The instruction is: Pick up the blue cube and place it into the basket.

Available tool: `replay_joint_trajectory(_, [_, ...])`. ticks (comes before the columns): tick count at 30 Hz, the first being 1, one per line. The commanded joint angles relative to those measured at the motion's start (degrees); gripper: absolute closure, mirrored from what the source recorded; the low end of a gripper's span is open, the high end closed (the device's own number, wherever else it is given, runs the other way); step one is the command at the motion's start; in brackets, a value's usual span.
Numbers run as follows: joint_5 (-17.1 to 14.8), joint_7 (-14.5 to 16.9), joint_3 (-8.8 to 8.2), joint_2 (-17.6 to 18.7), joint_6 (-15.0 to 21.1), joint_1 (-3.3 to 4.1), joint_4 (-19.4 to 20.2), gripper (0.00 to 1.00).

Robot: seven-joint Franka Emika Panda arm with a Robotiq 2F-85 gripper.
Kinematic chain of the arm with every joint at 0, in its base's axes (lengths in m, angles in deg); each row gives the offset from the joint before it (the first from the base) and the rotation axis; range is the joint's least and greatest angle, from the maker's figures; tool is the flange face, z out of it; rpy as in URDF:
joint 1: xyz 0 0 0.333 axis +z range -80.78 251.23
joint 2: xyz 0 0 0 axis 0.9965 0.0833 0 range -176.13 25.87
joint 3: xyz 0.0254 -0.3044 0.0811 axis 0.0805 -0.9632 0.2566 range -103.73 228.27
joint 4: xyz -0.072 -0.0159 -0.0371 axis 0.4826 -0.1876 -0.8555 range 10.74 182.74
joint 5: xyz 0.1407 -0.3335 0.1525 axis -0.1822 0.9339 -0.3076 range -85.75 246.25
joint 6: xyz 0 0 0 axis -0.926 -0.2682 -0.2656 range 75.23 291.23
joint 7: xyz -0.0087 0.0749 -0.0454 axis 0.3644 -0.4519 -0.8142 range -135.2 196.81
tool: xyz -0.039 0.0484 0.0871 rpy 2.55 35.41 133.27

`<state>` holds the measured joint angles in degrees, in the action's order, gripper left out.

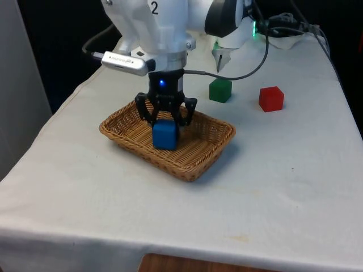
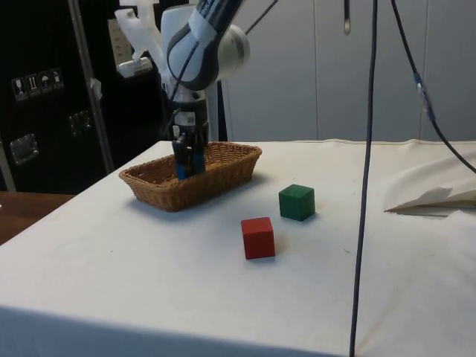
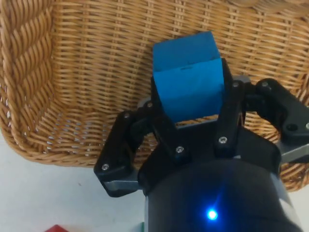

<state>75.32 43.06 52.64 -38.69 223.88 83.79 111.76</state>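
A blue cube [image 1: 165, 135] sits low inside the wicker basket [image 1: 212, 153], held between the black fingers of my gripper [image 1: 166, 122]. In the wrist view the cube [image 3: 187, 79] is pinched on both sides by the fingers [image 3: 161, 116], just over the woven basket floor [image 3: 96, 72]. From the side, my gripper [image 2: 187, 161] reaches down into the basket [image 2: 223, 171] with the cube [image 2: 181, 172] partly hidden by the rim. I cannot tell whether the cube rests on the floor.
A green cube [image 1: 220, 90] and a red cube [image 1: 271, 98] stand on the white cloth beyond the basket, towards the front view's right. A black cable [image 1: 249, 68] loops down behind the arm. Crumpled cloth [image 2: 439, 197] lies at the side view's right.
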Motion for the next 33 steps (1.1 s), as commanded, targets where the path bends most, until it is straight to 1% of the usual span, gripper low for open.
replay_joint_trajectory(1, [-1.3, 1.2, 0.97, 0.6, 0.5, -0.86, -0.3, 0.99])
replay_joint_trajectory(3, [-2.9, 2.4, 0.8, 0.9, 0.3, -0.8, -0.5, 0.99])
replay_joint_trajectory(4, [-1.8, 1.4, 0.0, 0.6, 0.1, -0.06, -0.2, 0.99])
replay_joint_trajectory(5, [-2.9, 2.4, 0.8, 0.9, 0.3, -0.8, -0.5, 0.99])
replay_joint_trajectory(6, [-3.3, 2.8, 0.8, 1.0, 0.2, -0.8, -0.6, 0.99])
replay_joint_trajectory(7, [-3.7, 3.0, 0.46, 1.0, 0.1, -0.52, -0.6, 0.99])
replay_joint_trajectory(12, [-3.6, 2.9, 0.23, 0.9, -0.1, -0.34, -0.6, 0.99])
replay_joint_trajectory(13, [-3.6, 2.9, 0.23, 0.9, -0.1, -0.34, -0.6, 0.97])
replay_joint_trajectory(14, [-3.6, 2.9, 0.23, 0.9, -0.1, -0.34, -0.5, 0.92])
replay_joint_trajectory(15, [-3.6, 2.9, 0.23, 0.9, -0.1, -0.34, -0.5, 0.92])
replay_joint_trajectory(16, [-3.6, 2.9, 0.23, 0.9, -0.1, -0.34, -0.5, 0.84])
replay_joint_trajectory(19, [-3.6, 2.9, 0.17, 0.9, -0.1, -0.34, -0.5, 0.55])
replay_joint_trajectory(20, [-3.6, 2.9, 0.17, 0.9, -0.1, -0.29, -0.5, 0.35])
replay_joint_trajectory(22, [-3.6, 2.9, 0.17, 0.9, -0.2, -0.29, -0.5, 0.16])
replay_joint_trajectory(23, [-3.6, 2.9, 0.17, 0.9, -0.2, -0.29, -0.5, 0.03])
replay_joint_trajectory(24, [-3.3, 2.6, -0.06, 0.9, -0.1, -0.11, -0.5, 0.0])
replay_joint_trajectory(25, [-3.6, 2.9, 0.17, 0.9, -0.2, -0.29, -0.5, 0.0])
replay_joint_trajectory(30, [-3.6, 2.8, 0.17, 0.9, -0.2, -0.29, -0.5, 0.0])
replay_joint_trajectory(33, [-3.6, 3.0, 0.06, -0.1, -0.9, -0.4, -0.6, 0.0])
